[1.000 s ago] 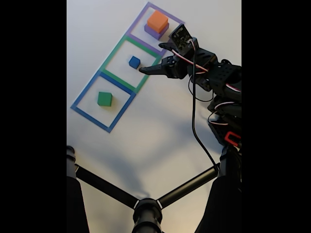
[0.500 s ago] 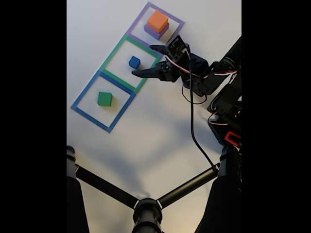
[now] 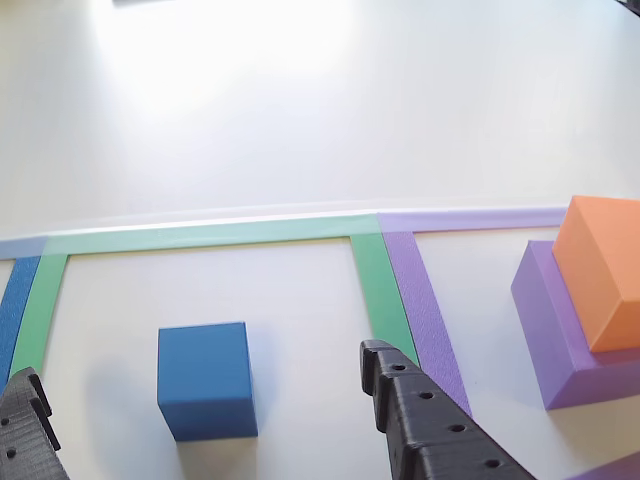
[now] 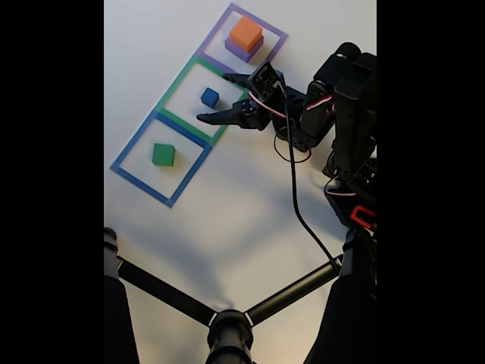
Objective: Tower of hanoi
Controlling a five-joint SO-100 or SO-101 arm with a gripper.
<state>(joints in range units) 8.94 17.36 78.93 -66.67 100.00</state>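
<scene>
The white table is filling most of the fixed view, with a black tripod spreading across the bottom of the frame. The black arm is reaching in from the right edge toward the upper centre. Three taped squares are running diagonally from the left middle to the top: a blue square, a green square and a purple square.

The gripper is hanging just right of the blue cube with its jaws spread wide apart — one tip above the cube's level, one below, neither touching it. In the other view the cube is sitting at lower left inside the green tape, and the two black fingers are rising from the bottom corners, one on either side of it.

The orange cube is resting on the purple block inside the purple square — at the right edge of the other view. The green cube is sitting inside the blue square.
</scene>
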